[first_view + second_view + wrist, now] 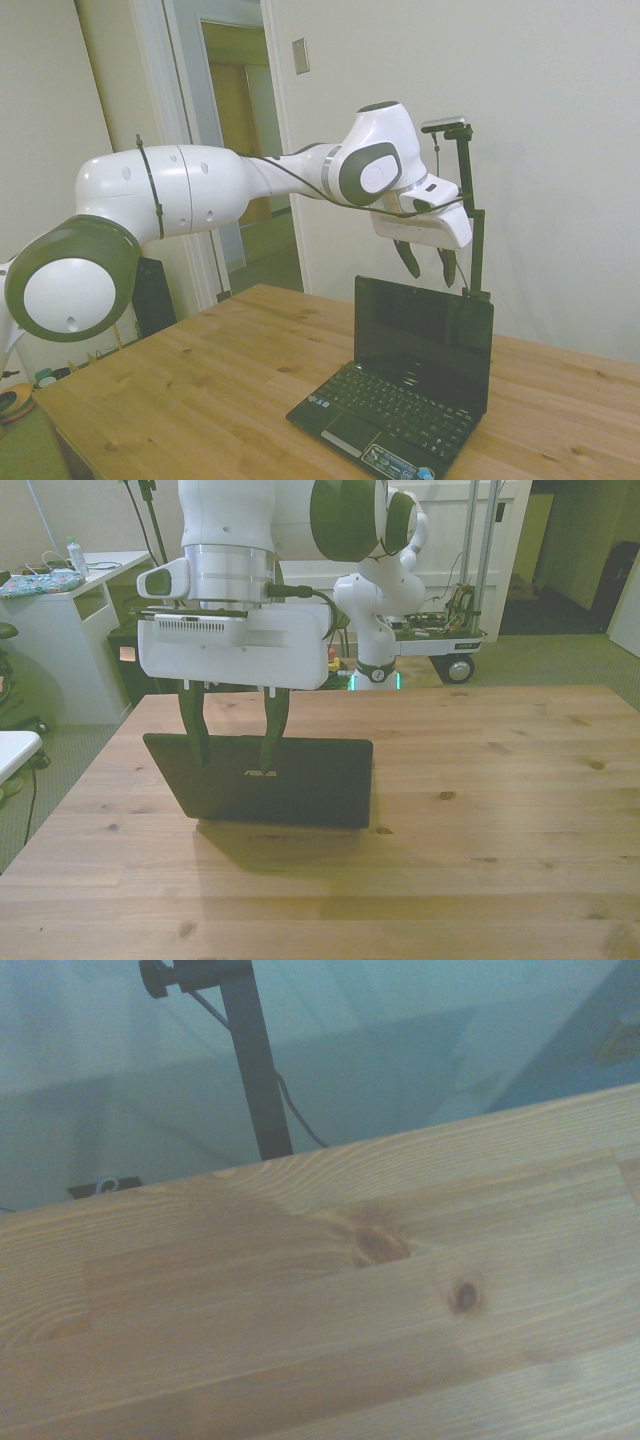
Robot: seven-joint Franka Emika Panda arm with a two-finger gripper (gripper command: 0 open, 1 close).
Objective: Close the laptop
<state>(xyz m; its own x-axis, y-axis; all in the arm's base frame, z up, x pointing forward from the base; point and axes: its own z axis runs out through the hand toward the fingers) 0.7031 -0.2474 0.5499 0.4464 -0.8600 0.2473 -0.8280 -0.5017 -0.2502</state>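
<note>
Laptop (405,385) sits open on the wooden worktop (200,390), lid roughly upright — maybe tilted back a touch. Side view shows the dark screen, keyboard and stickers on the palm rest. Front view shows only the matte lid back with the silver logo, toward the front view's left of the worktop.

Gripper (234,738) hangs just above the lid's top edge. Fingers spread apart, holding nothing, tips pointing down. In the front view the tips overlap the top of the lid; in the side view they look just clear of the edge, so I can't confirm contact.

Wrist view shows bare wood grain, the worktop's edge and a black stand post beyond it — no laptop in it.

My read: approach step, closing not begun. Next move probably calls for getting the fingers behind the top edge, then pushing it forward and down along the hinge arc toward the keyboard. A straight downward press on an upright lid would likely load the hinge or skid the base.
</note>
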